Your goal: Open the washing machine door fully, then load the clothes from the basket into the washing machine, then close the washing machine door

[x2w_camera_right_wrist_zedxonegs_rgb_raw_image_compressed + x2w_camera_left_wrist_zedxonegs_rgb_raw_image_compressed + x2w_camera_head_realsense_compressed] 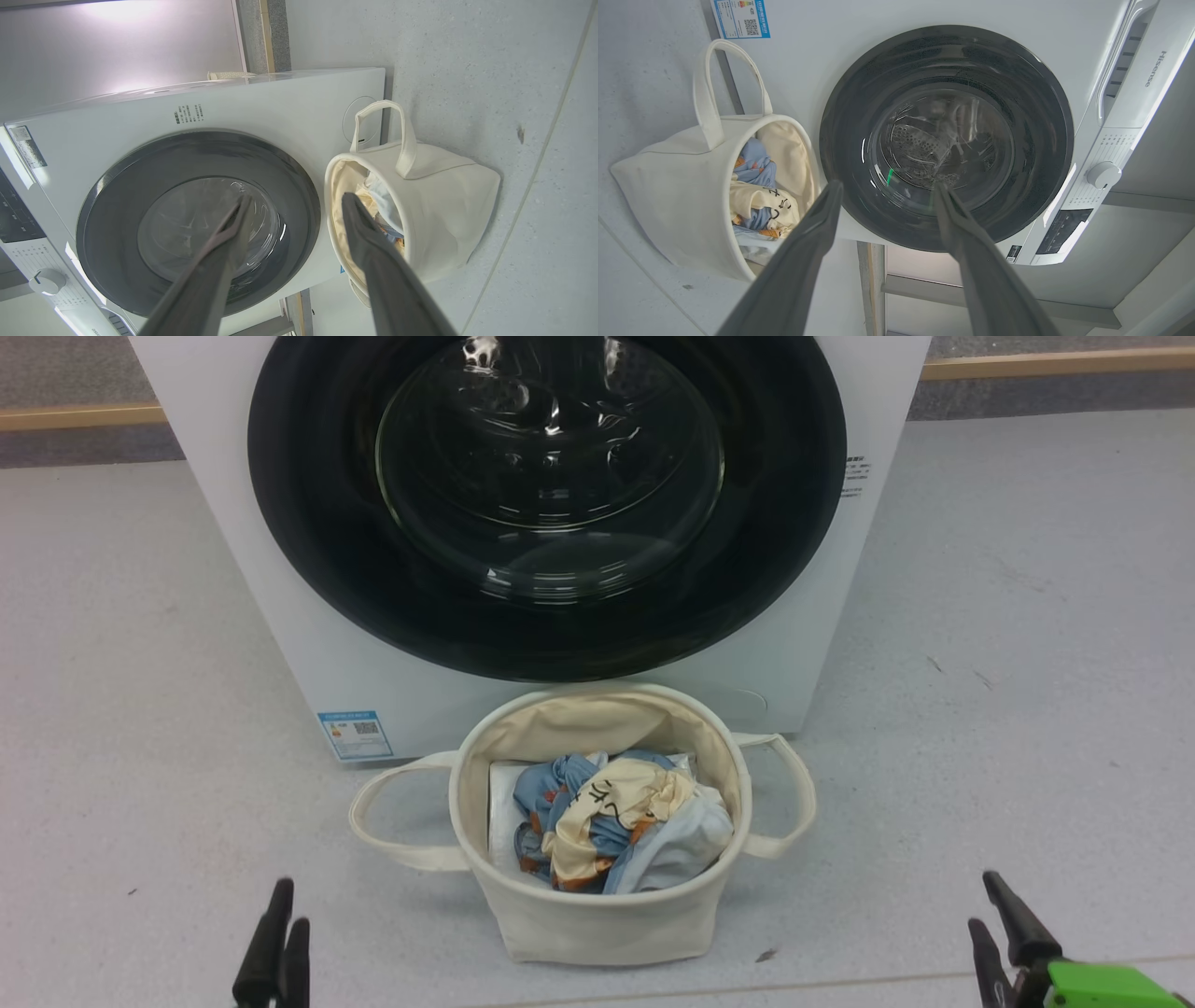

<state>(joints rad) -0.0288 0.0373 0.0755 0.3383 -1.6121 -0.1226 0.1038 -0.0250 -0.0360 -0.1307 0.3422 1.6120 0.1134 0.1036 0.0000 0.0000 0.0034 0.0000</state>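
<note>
The washing machine [280, 616] stands on the grey floor [1027, 616] with its round black door [308, 523] shut flat against the white front. Through the glass at the door's centre a bit of metal drum shows. The cream basket [597, 905] sits upright on the floor just in front of the machine, below the door, a loop handle out to each side. The clothes [607, 821] lie heaped inside it: blue with orange, a cream piece with dark marks, and a pale one. The left jaws and the right jaws hang low on either side, well short of the basket. Both are parted and hold nothing.
</note>
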